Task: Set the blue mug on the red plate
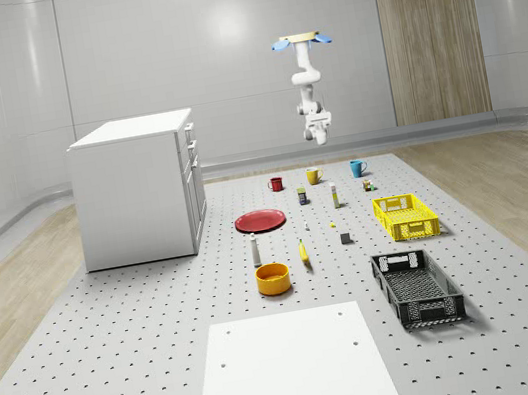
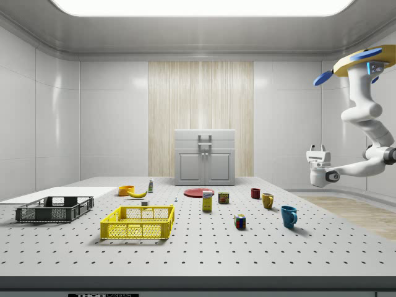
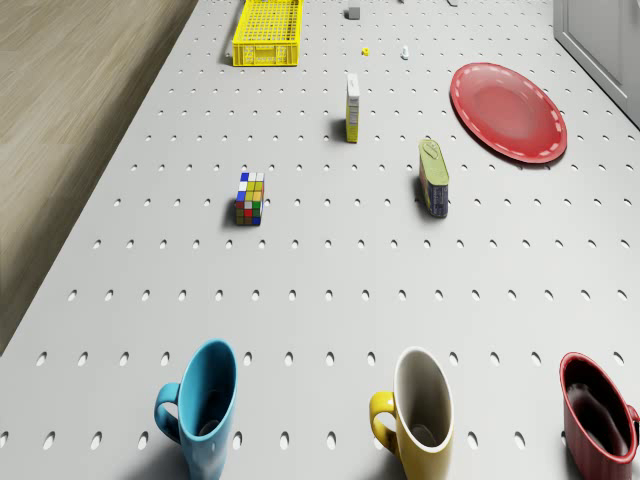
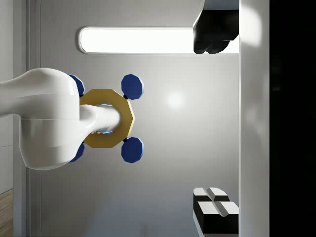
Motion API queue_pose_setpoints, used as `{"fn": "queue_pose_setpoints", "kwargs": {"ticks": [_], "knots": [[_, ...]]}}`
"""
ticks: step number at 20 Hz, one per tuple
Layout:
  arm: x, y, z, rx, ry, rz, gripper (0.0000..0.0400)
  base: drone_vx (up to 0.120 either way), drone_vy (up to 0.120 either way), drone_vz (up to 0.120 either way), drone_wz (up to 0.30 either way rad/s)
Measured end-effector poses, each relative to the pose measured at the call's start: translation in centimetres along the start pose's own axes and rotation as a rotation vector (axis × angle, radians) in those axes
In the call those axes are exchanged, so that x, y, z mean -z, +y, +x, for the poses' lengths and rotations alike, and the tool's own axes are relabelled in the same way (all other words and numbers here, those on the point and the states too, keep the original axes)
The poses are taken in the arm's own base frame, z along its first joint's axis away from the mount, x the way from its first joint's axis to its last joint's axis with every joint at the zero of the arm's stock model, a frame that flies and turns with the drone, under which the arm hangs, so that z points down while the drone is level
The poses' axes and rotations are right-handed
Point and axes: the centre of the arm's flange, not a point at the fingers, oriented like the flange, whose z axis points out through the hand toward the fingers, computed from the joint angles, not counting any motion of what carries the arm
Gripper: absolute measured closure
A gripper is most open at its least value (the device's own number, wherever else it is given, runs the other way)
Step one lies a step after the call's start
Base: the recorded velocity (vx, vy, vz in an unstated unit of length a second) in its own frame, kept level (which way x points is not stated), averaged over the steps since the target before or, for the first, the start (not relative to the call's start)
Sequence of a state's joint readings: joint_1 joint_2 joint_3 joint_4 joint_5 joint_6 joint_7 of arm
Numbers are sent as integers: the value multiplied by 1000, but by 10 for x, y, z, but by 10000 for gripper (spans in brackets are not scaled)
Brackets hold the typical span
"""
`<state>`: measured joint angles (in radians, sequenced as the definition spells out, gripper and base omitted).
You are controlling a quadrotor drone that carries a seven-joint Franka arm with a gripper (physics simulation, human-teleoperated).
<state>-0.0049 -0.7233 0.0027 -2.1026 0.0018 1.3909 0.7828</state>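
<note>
The drone [image 1: 299, 41], a yellow octagonal body with blue rotors, hovers high above the far edge of the perforated grey table [image 1: 164, 326]; its white jointed arm [image 2: 365, 124] hangs down and bends, and the two-finger gripper [image 2: 317, 148] is held in the air, tilted up toward the ceiling; in the wrist view its black-tipped fingers [image 4: 216, 210] stand wide apart with nothing between them.

The glossy blue ceramic mug [image 2: 288, 216] stands upright on the table well below the gripper; beside it in the same row stand a yellow mug [image 3: 420, 410] and a dark red mug [image 3: 598, 420]; the flat round red plate [image 1: 261, 220] lies farther from the gripper than the mugs, apart from all three; a multicoloured puzzle cube [image 3: 250, 198] lies between the blue mug and a yellow plastic mesh crate [image 1: 405, 216].
</note>
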Motion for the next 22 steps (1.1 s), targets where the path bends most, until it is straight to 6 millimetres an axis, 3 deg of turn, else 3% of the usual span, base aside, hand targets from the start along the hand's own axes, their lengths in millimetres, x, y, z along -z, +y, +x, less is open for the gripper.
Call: {"fn": "queue_pose_setpoints", "kwargs": {"ticks": [9, 22], "knots": [[16, -1, 1, 0, 5, 5, 0, 120, 120, 0, 0], [19, 0, 0, 0, 13, 11, 0, 9, 114, 0, 0]]}}
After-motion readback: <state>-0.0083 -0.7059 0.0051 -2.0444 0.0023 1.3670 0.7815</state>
